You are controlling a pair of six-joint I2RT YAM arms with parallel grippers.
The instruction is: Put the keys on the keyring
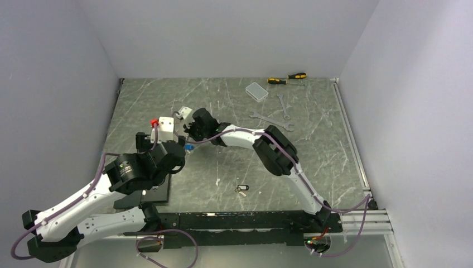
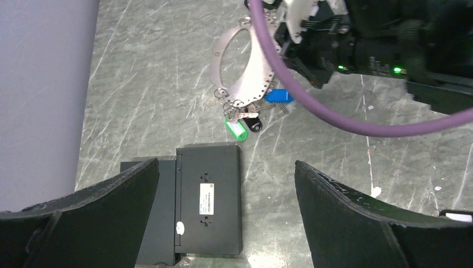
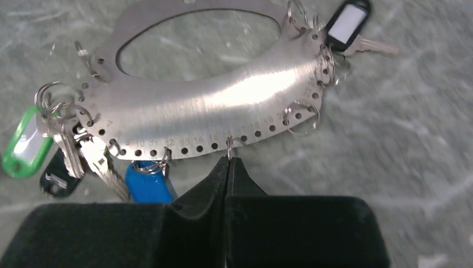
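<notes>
Fingers (image 3: pixel 215 181) of the right gripper (image 3: pixel 228 166) pinch a small ring (image 3: pixel 229 144) on the edge of the keyring (image 3: pixel 212 106), which lies on the table (image 3: pixel 401 145) with keys (image 3: pixel 70 148) hung on it, while the left wrist view shows the left gripper (image 2: pixel 227 164) spread wide and empty.

Left fingers (image 2: pixel 106 206) spread wide. Flat black box (image 2: pixel 209 195) on desk (image 2: pixel 139 84) fills gap between them. Just beyond box: bunched keys (image 2: pixel 239 129), then keyring (image 2: pixel 254 78) plate. Purple cable (image 2: pixel 390 131) slants across ahead and right; right arm's wrist (image 2: pixel 385 50) crowds far right. Bare desk ahead-left, up to wall. Right fingers (image 3: pixel 206 190) pressed together at plate's rim: keys crowd their left, bare desk on their right.
</notes>
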